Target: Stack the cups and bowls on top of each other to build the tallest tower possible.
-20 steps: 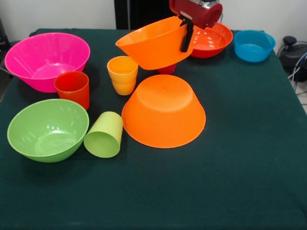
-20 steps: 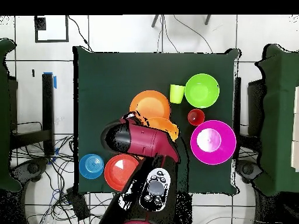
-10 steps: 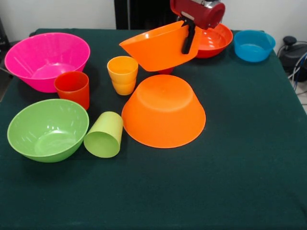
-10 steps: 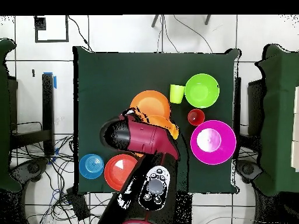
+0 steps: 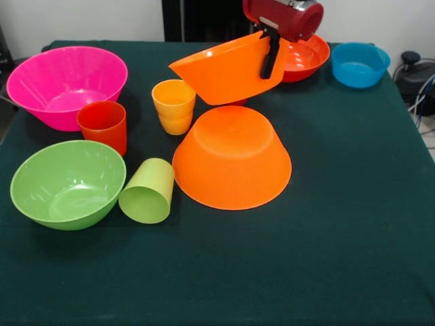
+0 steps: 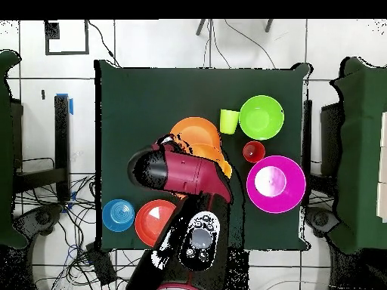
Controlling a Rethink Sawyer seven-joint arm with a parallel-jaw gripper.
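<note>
Jaws [image 5: 270, 56] pinch tilted orange bowl [image 5: 228, 68] by its rim above upturned orange bowl [image 5: 232, 157]; likely slides off if released askew.

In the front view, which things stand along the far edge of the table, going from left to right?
Large flared pink plastic bowl → tilted large orange bowl, held by the gripper → round red-orange bowl → small blue bowl.
</note>
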